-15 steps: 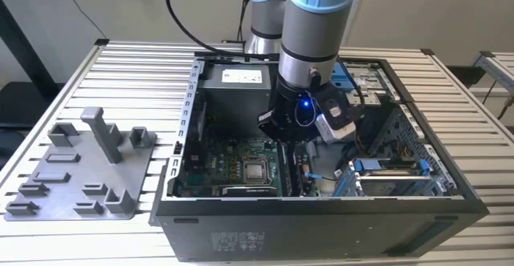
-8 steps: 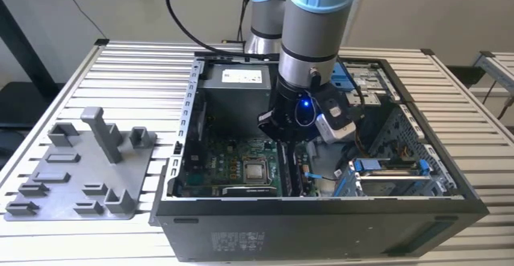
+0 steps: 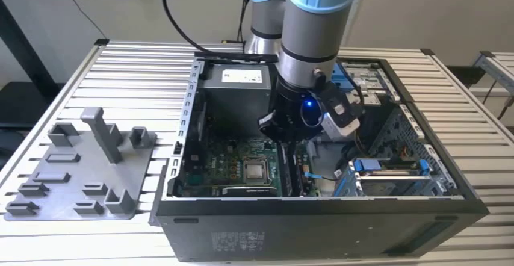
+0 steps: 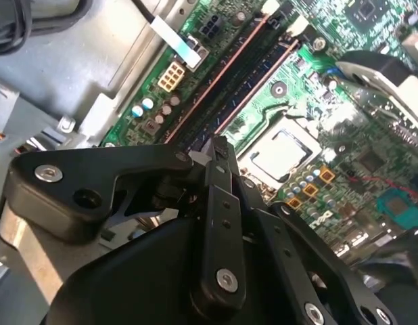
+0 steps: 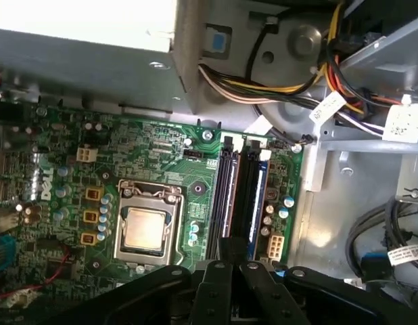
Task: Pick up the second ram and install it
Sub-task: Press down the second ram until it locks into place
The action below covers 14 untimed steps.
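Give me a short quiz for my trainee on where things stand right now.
1. True or false: the pincer is down inside the open computer case.
2. Which is the pincer nearest? A the tray; B the memory slots; C the table.
3. Fill in: the tray rests on the table, to the exterior view's ____ of the case.
Key: 1 true; 2 B; 3 left.
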Tool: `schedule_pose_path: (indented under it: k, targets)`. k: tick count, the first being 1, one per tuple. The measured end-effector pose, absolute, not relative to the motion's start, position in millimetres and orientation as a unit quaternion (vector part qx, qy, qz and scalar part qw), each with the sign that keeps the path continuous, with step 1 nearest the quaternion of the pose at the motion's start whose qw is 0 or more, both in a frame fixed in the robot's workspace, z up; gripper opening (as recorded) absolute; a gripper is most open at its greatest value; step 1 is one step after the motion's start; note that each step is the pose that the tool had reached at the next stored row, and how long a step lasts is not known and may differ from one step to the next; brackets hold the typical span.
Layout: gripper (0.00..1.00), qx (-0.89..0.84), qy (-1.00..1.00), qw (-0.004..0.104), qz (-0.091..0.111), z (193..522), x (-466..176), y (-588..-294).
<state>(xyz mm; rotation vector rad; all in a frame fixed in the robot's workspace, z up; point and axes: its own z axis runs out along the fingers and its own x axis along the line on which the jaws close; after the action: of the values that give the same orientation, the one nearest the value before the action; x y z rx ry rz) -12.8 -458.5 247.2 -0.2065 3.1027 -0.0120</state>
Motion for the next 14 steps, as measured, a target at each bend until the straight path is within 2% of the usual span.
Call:
schedule_pose_path:
  k: [6,14]
  targets:
    - [0.11,-0.119,0.993,0.016,-0.001,246.5,-12.8,-458.6]
    - [0.11,-0.17,0.985,0.018,0.014,243.5,-12.9,-458.5]
